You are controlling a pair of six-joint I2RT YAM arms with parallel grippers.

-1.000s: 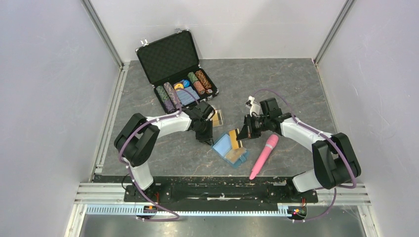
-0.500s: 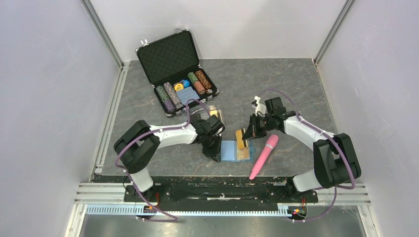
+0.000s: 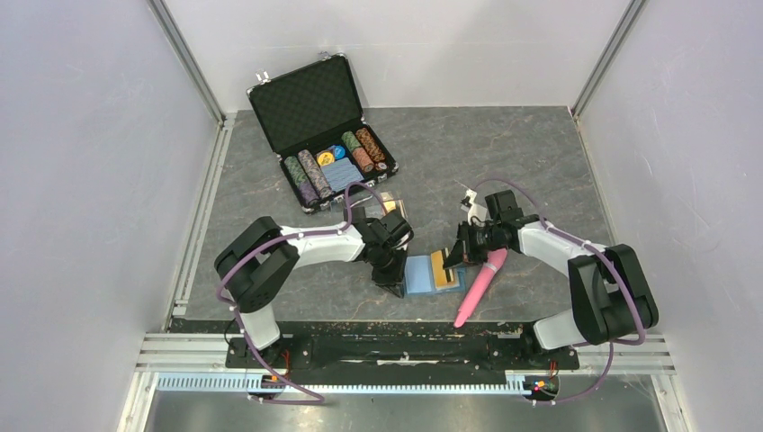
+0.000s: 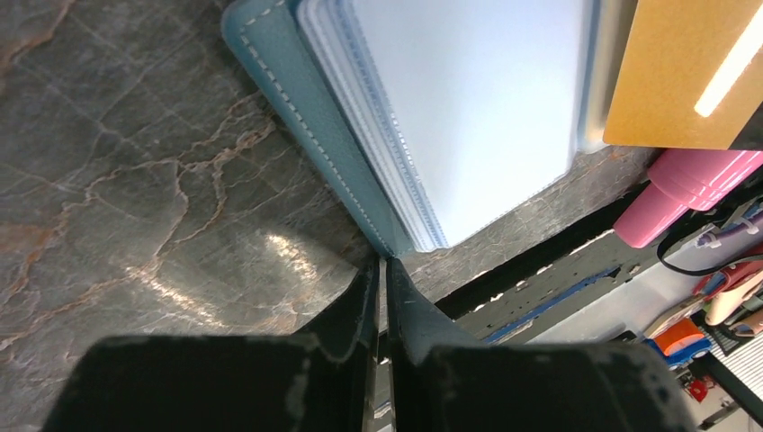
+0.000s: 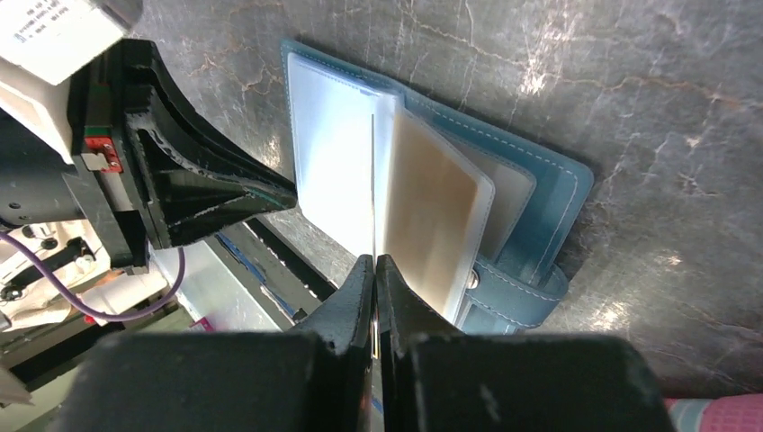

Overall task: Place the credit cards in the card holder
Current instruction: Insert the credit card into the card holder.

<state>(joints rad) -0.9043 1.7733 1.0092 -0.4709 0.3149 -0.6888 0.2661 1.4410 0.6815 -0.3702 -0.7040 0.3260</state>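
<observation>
The card holder (image 3: pixel 417 274) lies open and flat on the bench (image 3: pixel 522 153), near its front edge and between the two arms. Its teal cover is down and its pale blue sleeves face up. The right jaws, closed tight, grip a gold-orange credit card (image 4: pixel 684 72) by one edge and hold it standing over the holder's middle. The card's lower edge is still above the clear sleeves by the fold, not in among them. On the holder's right-hand page a second card (image 5: pixel 436 216), tan-gold, shows through a sleeve. The left jaws are drawn almost together, only a thin slit between them, with their tips at the holder's near left corner where the teal cover meets the bench. Whether they pinch the cover cannot be told. A pink cylinder (image 3: pixel 480 283) lies just right of the holder, beside the right arm. Farther back stands an open black briefcase (image 3: pixel 310 112) holding rows of poker chips (image 3: pixel 337 162), with a small clear box (image 3: pixel 393 207) between it and the left arm.
</observation>
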